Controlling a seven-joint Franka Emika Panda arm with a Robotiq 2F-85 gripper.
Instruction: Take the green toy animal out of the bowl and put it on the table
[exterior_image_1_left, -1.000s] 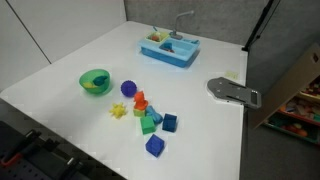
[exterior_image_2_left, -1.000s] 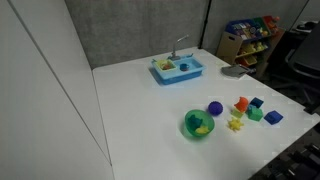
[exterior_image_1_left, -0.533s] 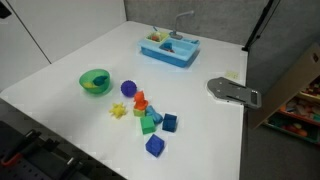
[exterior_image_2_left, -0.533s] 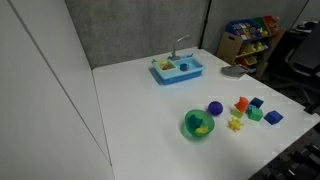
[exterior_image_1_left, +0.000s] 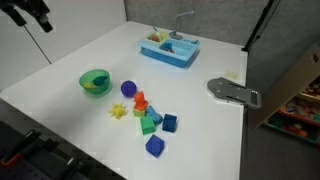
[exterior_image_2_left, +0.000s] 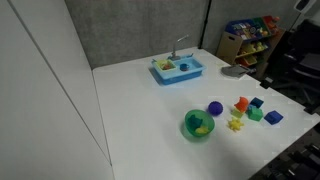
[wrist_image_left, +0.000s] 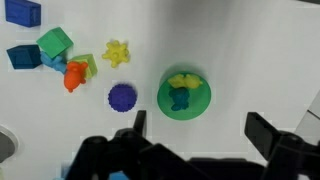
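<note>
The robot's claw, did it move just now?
Yes. In an exterior view the gripper has come further in from the top left corner, toward the bowl, which sits where it was.

Closed in behind by a grey wall (exterior_image_2_left: 140, 30) and alongside by a white panel (exterior_image_2_left: 40, 90). Past the corner, cluttered with a toy shelf (exterior_image_2_left: 243, 38) and a black chair (exterior_image_2_left: 300, 60). Lit softly, evenly.
</note>
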